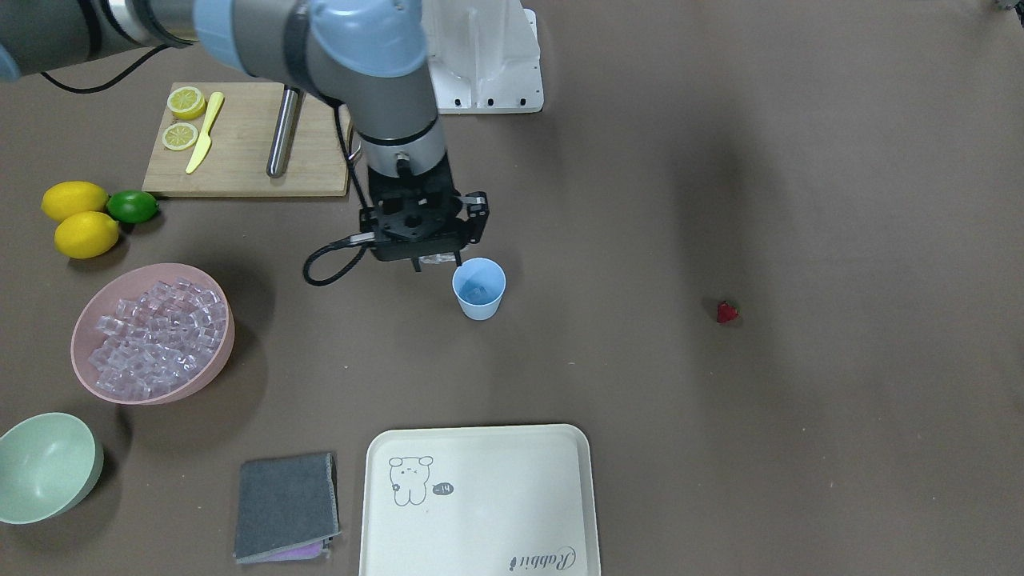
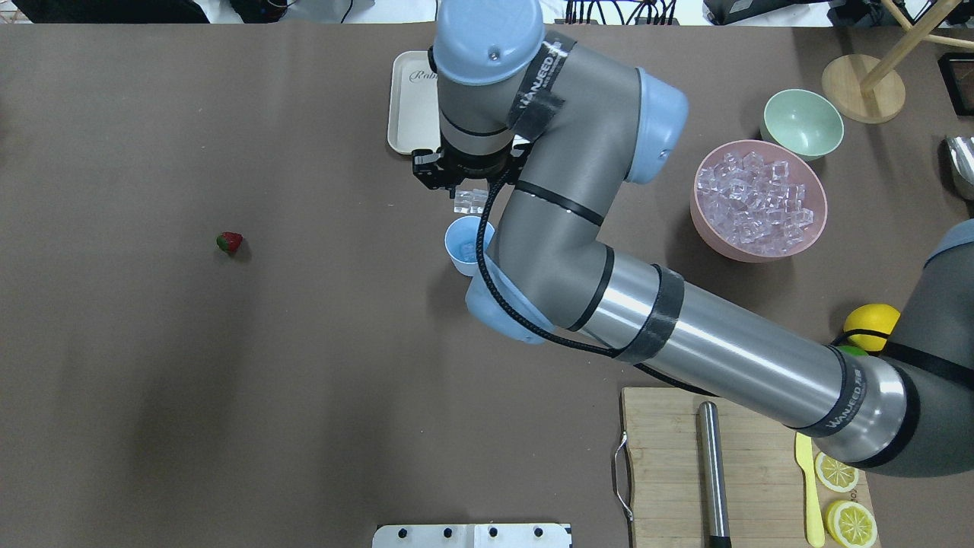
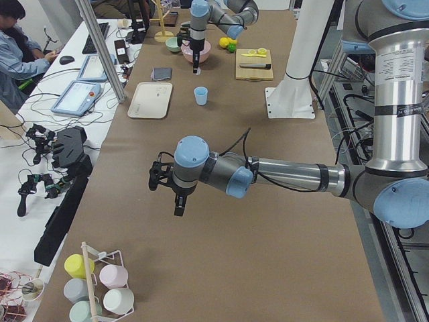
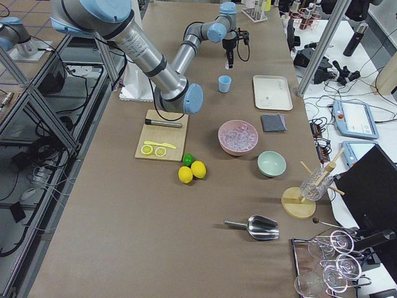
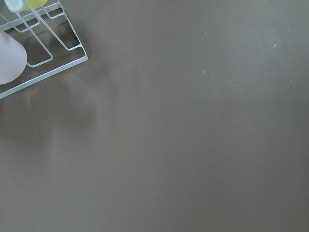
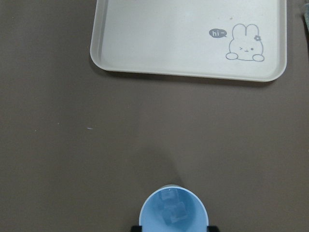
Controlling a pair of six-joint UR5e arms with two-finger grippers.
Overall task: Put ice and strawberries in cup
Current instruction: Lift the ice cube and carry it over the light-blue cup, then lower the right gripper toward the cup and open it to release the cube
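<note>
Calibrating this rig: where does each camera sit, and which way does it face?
Front-facing: across the table, facing the robot; right end effector with ice above the cup.
Overhead: behind the robot, looking down; right arm.
Exterior left: table's robot-left end; left arm near.
Exterior right: opposite end; right arm near.
Left wrist: down on table, rack; no body.
Right wrist: down on cup, tray; end effector barely shows.
Front-facing and overhead share the strawberry.

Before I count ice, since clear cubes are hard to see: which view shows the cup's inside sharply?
Right wrist view: cup sharp, evenly lit, ice plain inside, though cropped at the bottom edge. Front-facing view: ice only faint. Overhead view: the right arm covers part of the rim. Side views: cup too small.
</note>
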